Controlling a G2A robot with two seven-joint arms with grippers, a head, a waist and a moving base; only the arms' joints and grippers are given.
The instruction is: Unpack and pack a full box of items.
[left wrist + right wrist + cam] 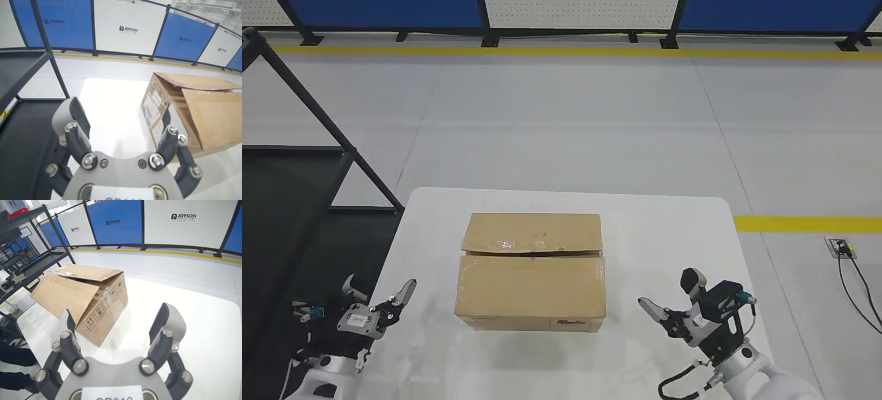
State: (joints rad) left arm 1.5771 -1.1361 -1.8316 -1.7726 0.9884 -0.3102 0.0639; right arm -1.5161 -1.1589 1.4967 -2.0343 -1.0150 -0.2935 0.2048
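Box (pixel 530 290) unpacking is judged not yet begun, so the task stands at its very start. The left pincer (pixel 121 113) and the right pincer (pixel 115 311) are each held wide open and empty, low over the front of the tabletop (pixel 662 230), one at either side of the box and apart from it. The box is set mid-tabletop, its top flaps (pixel 532 235) loosely folded over. Its contents are hidden. Opening, emptying and repacking are all left to be done.

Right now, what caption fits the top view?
Left pincer and right pincer, both open, flank a loosely closed box on a white table.
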